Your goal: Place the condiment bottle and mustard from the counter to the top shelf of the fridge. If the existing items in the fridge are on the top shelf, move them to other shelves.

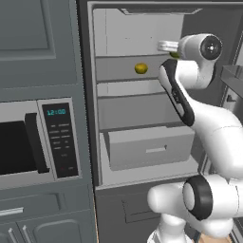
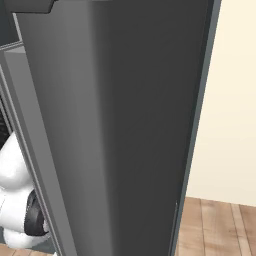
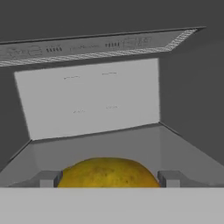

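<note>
The lemon (image 3: pixel 108 173) sat between the gripper's (image 3: pixel 108 178) spread fingertips (contact unclear) on the top shelf (image 3: pixel 131 144).

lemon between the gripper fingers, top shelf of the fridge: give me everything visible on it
The small round yellow lemon-like fruit has dull, mottled yellow-brown skin, looks whole, and rests on the fridge's highest flat grey shelf. In the hand view it sits midway between the two grey fingertips of the two-finger gripper, whose jaws stand on either side of it; whether they touch it cannot be told. Its lower part is hidden. In the left base view the white arm covers most of it.
</note>
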